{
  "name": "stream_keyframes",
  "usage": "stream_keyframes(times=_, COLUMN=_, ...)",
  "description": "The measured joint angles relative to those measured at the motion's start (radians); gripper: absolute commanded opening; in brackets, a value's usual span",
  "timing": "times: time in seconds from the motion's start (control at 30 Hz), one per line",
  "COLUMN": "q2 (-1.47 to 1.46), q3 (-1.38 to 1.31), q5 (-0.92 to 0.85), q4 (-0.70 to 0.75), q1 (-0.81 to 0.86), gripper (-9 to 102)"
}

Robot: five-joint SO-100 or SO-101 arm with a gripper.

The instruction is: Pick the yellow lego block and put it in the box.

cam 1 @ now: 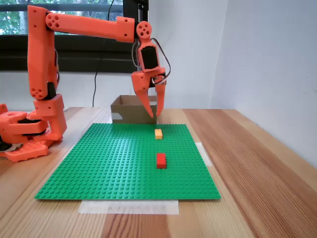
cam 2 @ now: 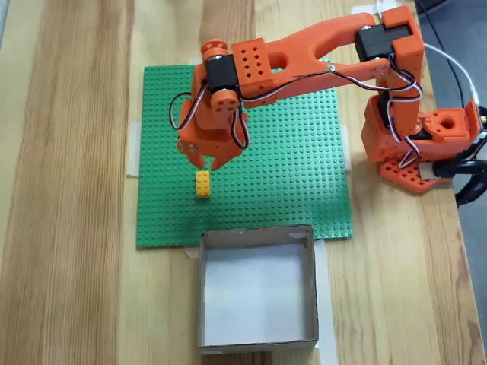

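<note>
Yellow lego block lying on green baseplate, near the box. Gripper above it, fingers a little apart, holding nothing. Probably light, hard, smooth; best pinched across the two long sides.

Even soft daylight, window behind the arm, faint shadows, both fixed views sharp

Orange arm reaches out horizontally from its base, wrist bent straight down. Gripper hangs clear above the surface, fingers pointing down and parted, nothing between them. In another fixed view the gripper shows the same gap.
</note>
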Motion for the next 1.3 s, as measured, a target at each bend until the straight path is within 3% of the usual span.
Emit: stream_keyframes(times=1.3, q2=-0.103, q3=-0.031, q5=-0.187, q4=-0.075, q1=0.015, gripper=16)
